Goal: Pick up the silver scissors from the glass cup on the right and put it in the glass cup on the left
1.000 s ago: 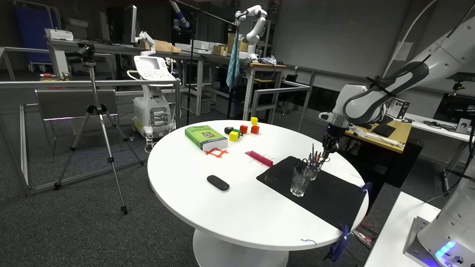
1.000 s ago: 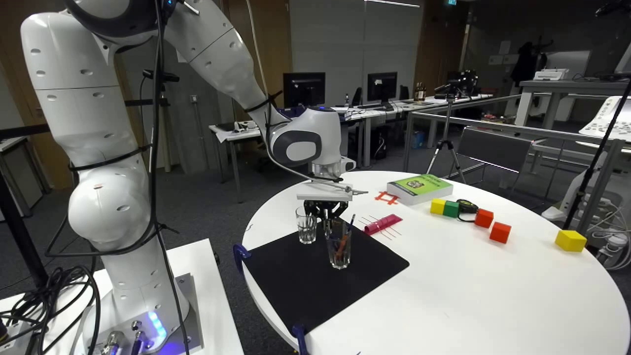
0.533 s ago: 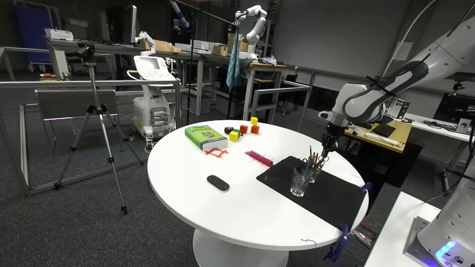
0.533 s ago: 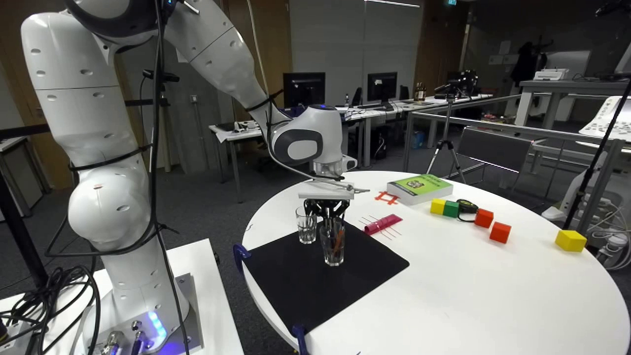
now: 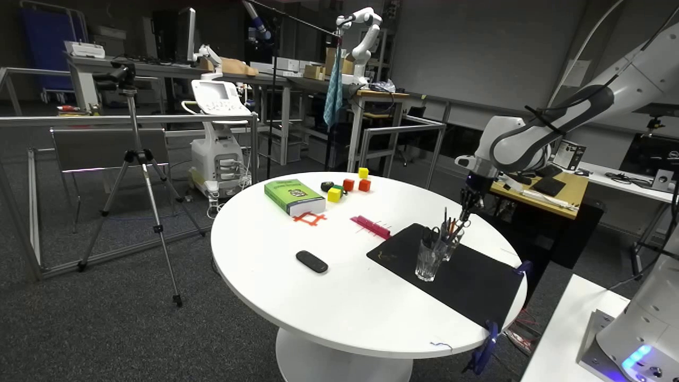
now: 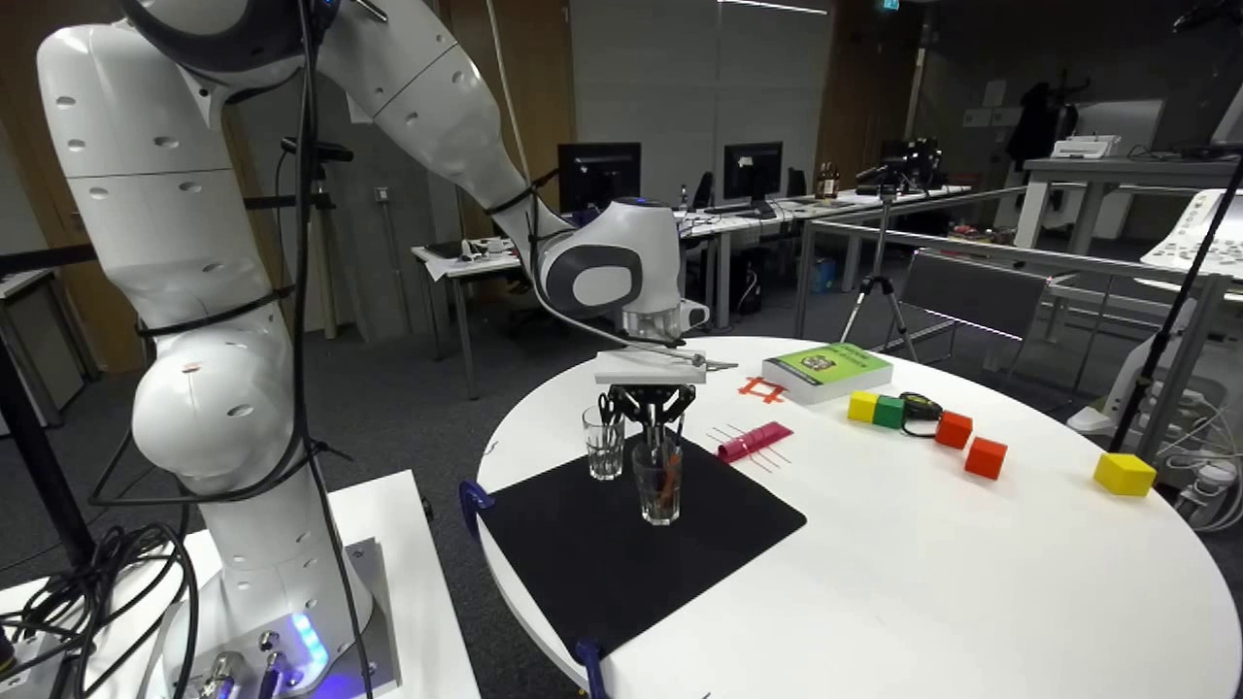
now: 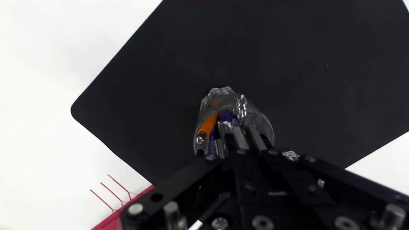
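Observation:
The right glass cup [image 6: 657, 503] stands on the black mat and holds pens, including an orange one; it also shows in the wrist view [image 7: 264, 123]. The left glass cup [image 6: 604, 454] holds black-handled scissors [image 6: 608, 408]. The silver scissors show as a shiny handle loop [image 7: 242, 108] at my fingertips in the wrist view, over the pen cup; a loop also shows in an exterior view [image 5: 466, 223]. Their blades are hidden among the pens. My gripper [image 7: 249, 135] is nearly closed, with a narrow gap, on the scissors' handle, just above the cup's rim.
The black mat [image 6: 621, 573] is clamped to the round white table [image 6: 932, 582]. A pink roll [image 6: 755, 441], a green book [image 6: 827, 369], coloured blocks [image 6: 986, 456] and a dark remote [image 5: 312, 261] lie farther off. The cups stand close together.
My gripper has risen slightly and barely moved sideways in an exterior view. The pen cup, earlier leaning and farther right there, has shifted left and stands more upright.

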